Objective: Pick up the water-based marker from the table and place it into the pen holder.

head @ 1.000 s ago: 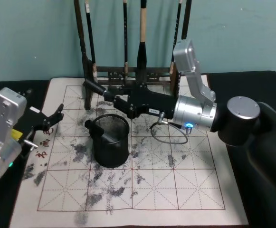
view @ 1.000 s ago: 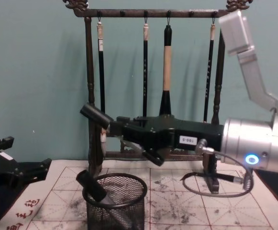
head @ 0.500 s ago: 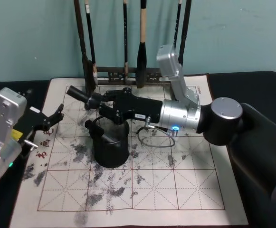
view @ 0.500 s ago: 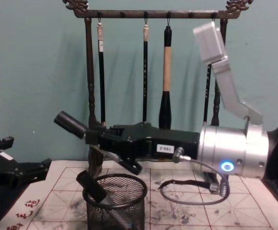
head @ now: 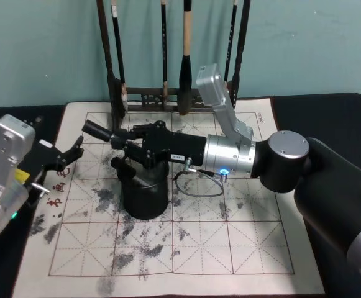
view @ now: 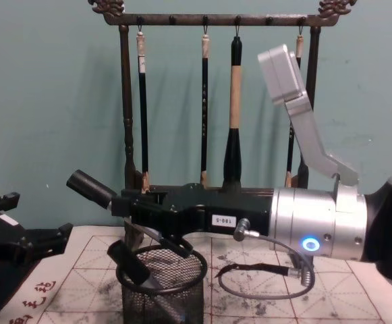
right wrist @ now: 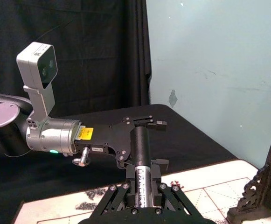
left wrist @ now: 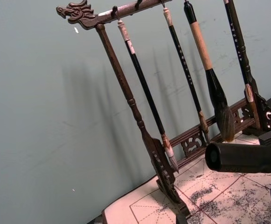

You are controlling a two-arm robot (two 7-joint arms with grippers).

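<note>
The right gripper (head: 125,141) reaches across the mat from the right side and hangs just above the pen holder (head: 144,189). Its fingers are closed on the water-based marker (head: 99,131), a black stick that lies almost level and points toward the robot's left. In the chest view the marker (view: 92,190) sticks out past the fingers, tilted a little upward at its free end, over the left side of the holder's rim (view: 160,282).

Compared with one second ago, the right arm has moved forward and to the left, and also lower: then the marker was beside the foot of the brush rack (head: 168,96), behind the holder; now it is above the holder's near-left rim. Half a second ago it was a little higher and further back.

Another black stick (view: 129,264) leans inside the pen holder against its left rim, and it lies the same as before.

The pen holder stands upright on the cream mat of the table (head: 242,248), in the same place as earlier.

The left gripper (head: 68,155) is parked at the left edge of the mat, well apart from the holder, with its fingers spread open and empty; it has not moved.
</note>
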